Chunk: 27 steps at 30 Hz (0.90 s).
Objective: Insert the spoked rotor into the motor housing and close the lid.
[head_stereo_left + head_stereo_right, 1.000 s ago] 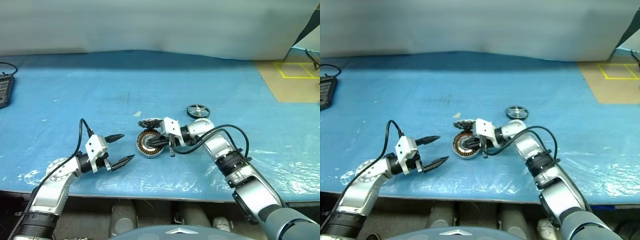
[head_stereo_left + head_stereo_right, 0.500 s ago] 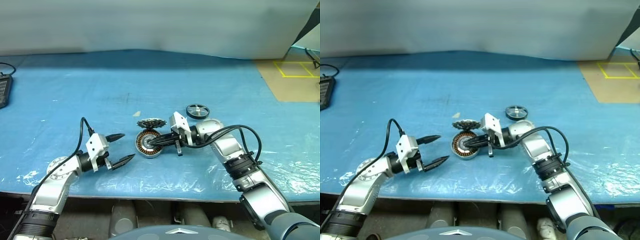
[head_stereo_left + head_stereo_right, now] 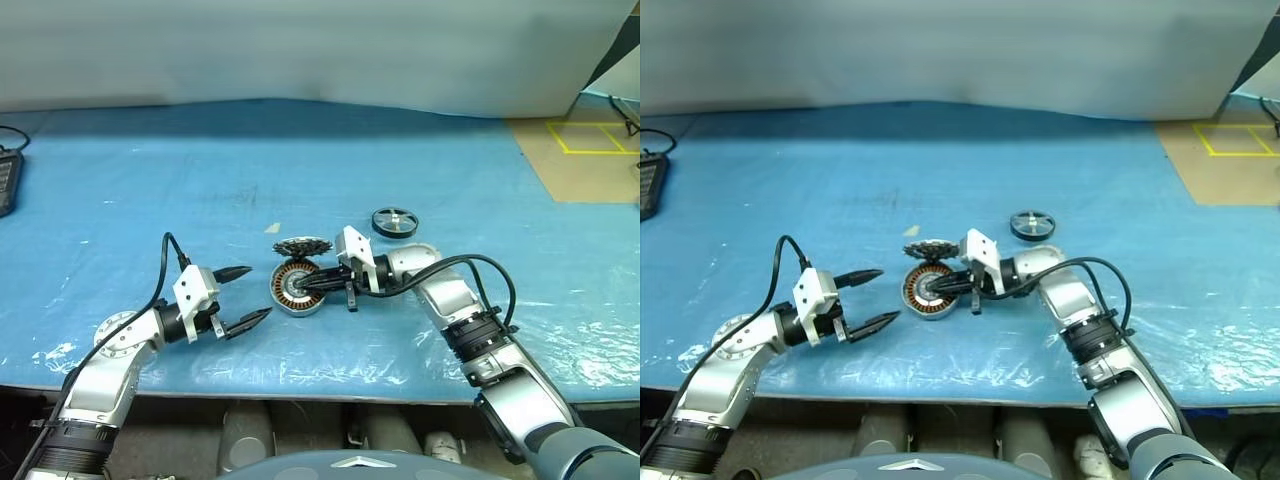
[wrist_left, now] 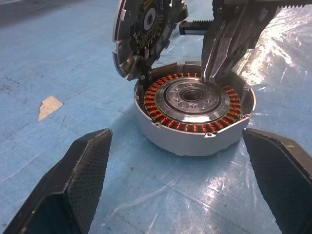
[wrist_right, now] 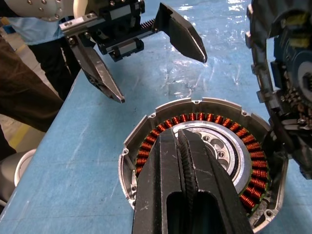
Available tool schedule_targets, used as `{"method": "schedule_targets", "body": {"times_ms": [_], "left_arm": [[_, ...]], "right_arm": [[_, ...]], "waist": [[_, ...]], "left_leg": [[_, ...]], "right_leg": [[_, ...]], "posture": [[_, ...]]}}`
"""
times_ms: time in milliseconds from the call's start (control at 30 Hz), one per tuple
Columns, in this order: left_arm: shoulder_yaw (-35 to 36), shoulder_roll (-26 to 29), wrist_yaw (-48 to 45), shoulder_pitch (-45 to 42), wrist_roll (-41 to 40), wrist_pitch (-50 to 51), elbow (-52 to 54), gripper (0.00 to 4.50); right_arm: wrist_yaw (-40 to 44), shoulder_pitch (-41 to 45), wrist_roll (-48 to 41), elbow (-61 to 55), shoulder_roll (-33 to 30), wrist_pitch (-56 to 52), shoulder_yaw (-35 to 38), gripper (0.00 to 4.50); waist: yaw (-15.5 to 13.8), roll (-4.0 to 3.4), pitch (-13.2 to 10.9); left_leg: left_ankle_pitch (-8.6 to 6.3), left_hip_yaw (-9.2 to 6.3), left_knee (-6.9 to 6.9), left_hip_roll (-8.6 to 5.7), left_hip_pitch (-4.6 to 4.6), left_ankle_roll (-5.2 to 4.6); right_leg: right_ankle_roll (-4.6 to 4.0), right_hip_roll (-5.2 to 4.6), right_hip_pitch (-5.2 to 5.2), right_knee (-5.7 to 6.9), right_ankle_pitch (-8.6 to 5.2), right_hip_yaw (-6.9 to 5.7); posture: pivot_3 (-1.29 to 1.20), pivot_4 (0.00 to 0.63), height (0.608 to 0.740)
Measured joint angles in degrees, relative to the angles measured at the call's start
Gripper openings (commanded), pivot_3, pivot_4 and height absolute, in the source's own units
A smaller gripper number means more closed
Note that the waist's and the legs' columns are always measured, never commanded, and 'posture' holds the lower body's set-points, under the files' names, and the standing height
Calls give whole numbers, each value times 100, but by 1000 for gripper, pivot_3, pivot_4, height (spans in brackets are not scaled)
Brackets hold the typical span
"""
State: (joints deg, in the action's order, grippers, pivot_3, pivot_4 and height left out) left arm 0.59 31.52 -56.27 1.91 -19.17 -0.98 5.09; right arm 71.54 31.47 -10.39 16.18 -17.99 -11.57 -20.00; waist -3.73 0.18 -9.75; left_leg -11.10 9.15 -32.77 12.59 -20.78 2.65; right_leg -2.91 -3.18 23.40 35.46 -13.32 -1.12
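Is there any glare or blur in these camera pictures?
Left wrist view: white glare on the blue plastic sheet, and the left gripper's near fingers look soft. Right wrist view: the right gripper's fingers loom large over the motor housing.

both arms are silver-grey jointed metal with black bands at the joints. each wrist carries a white block, with a black cable looping back from it. the left gripper [image 3: 245, 297] and right gripper [image 3: 303, 283] have tapered black fingers.
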Motion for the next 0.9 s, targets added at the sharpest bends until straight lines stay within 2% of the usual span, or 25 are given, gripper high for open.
{"method": "schedule_targets", "body": {"times_ms": [367, 900], "left_arm": [[1, 3, 21, 44, -1, 31, 34, 4500], [0, 3, 25, 28, -2, 97, 40, 4500]], "right_arm": [[-148, 171, 332, 472, 151, 502, -100, 49], [-240, 198, 821, 17, -222, 775, -327, 49]], "waist": [[1, 0, 0], [-10, 0, 0]], "left_leg": [[1, 1, 0, 0, 0, 1], [0, 0, 0, -2, 6, 0]], "right_leg": [[0, 0, 0, 0, 0, 0], [0, 0, -5, 1, 0, 0]], "posture": [[0, 150, 740], [0, 150, 740]]}}
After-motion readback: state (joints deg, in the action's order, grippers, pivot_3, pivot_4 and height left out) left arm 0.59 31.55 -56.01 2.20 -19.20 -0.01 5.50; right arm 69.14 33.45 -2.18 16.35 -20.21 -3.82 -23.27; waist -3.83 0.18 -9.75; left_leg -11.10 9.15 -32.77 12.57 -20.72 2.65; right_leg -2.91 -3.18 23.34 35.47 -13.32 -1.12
